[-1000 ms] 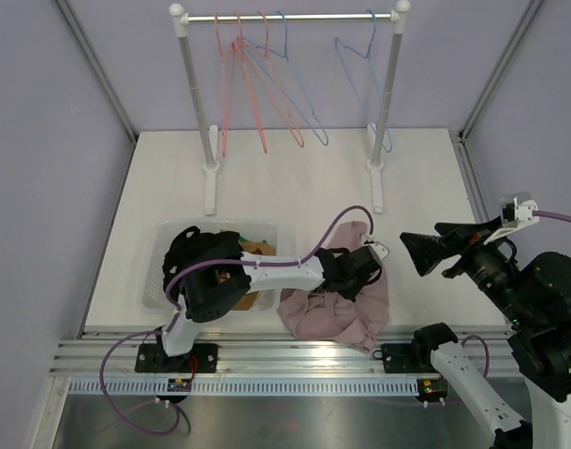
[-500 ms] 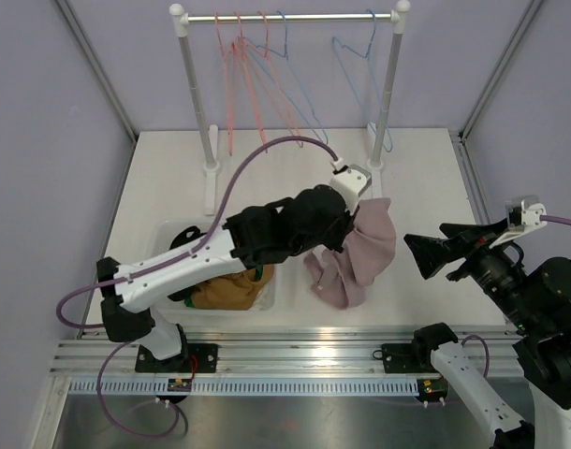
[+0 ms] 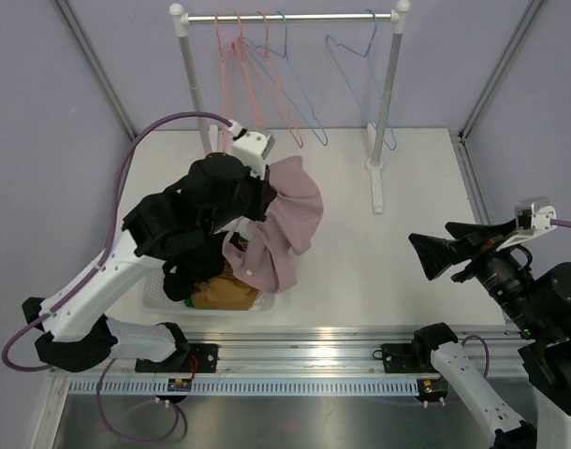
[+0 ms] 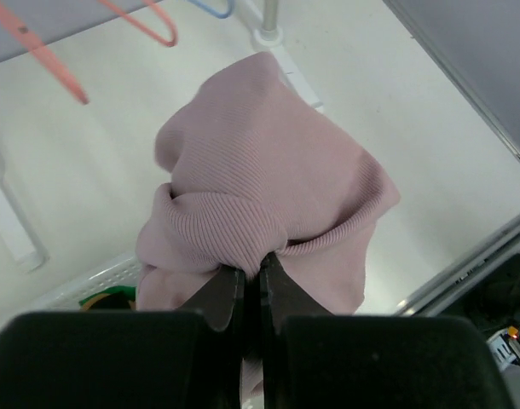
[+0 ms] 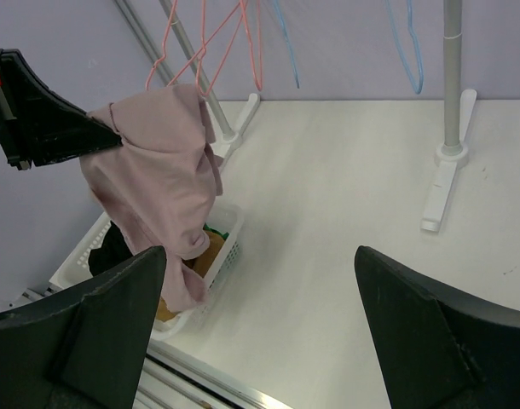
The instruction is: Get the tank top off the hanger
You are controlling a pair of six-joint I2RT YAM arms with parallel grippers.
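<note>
Near right, the right jaws stand wide apart, empty. Left of them, above the basket [image 5: 230, 247] and bench [image 3: 360, 234], the left jaws are clamped on the pink tank top [image 3: 290, 220]. Beyond, bare hangers [image 3: 243, 56] dangle.

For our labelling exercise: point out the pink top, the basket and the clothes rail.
pink top [image 3: 295, 210], top view, bunched middle
basket [image 5: 224, 256], right wrist view, side wall
clothes rail [image 3: 314, 16], top view, horizontal bar

The left arm [image 3: 178, 220] and tank top [image 3: 290, 220] hide most of the white basket [image 3: 263, 303].
</note>
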